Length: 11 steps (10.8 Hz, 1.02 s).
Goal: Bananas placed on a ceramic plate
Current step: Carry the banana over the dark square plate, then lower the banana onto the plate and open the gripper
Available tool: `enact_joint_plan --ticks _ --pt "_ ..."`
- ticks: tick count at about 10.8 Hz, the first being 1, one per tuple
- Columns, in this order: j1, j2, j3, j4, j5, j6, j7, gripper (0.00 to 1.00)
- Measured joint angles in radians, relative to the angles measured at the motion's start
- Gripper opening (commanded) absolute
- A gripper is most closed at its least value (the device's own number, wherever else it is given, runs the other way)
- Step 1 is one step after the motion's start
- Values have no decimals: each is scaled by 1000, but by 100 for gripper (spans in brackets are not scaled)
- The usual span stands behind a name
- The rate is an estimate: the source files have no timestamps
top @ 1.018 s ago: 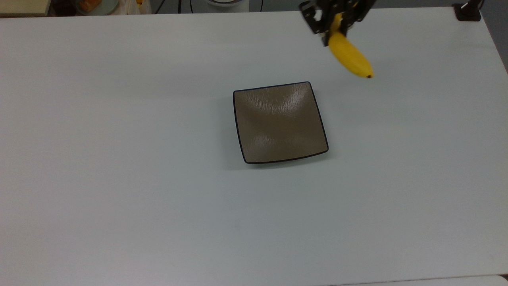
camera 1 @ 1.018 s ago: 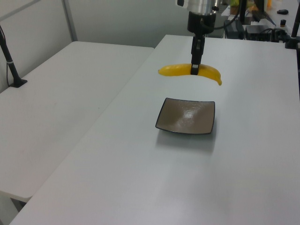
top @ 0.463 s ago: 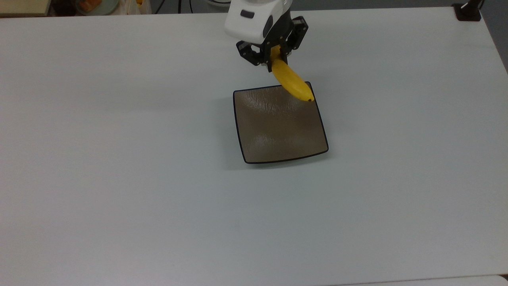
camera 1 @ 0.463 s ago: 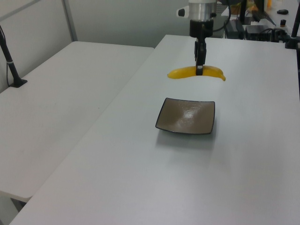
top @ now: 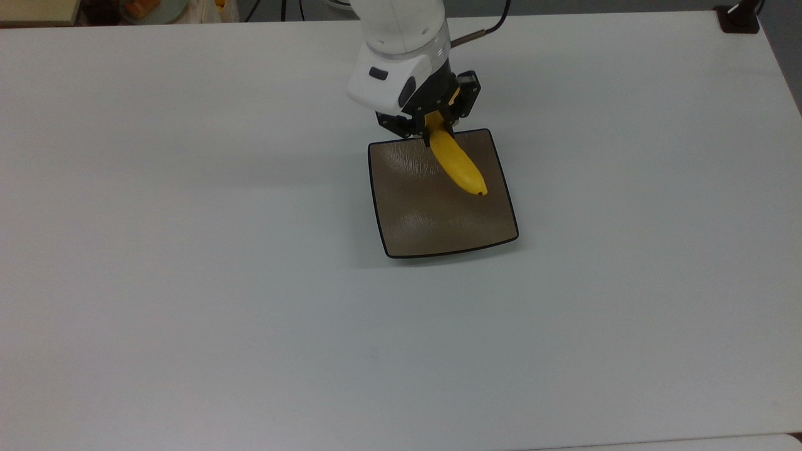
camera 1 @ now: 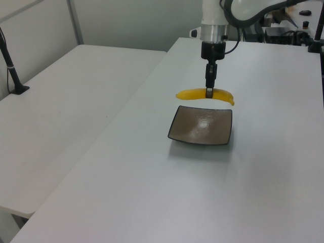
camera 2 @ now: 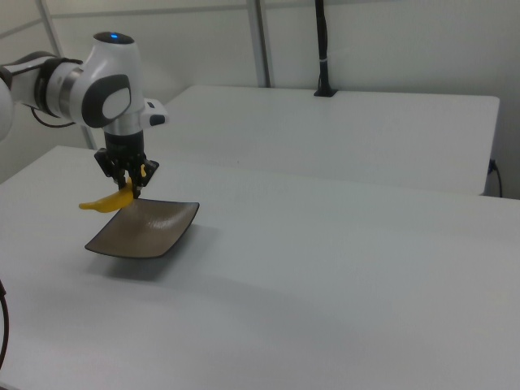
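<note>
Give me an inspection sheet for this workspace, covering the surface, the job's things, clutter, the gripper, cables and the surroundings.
Surface: white table, bare around the plate.
Job's things: banana held in the air, over the far part of the ceramic plate; in the left view it hangs above the plate's far edge, not resting on it.
Clutter: nothing seen on this table.
Gripper: gripper shut on the banana's middle, pointing down.
Cables: a dark cable runs from the arm past the table's far edge.
Surroundings: a second white table beside this one, with a black post on it.
</note>
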Motion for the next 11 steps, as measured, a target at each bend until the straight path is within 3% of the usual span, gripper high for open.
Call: enact_joint_plan --ticks 5,7,11 --pt "-14 28 -6 -104 91 172 226 16" --pt "-14 37 -6 -139 96 231 327 16" --pt "-13 46 -6 -217 177 335 364 16"
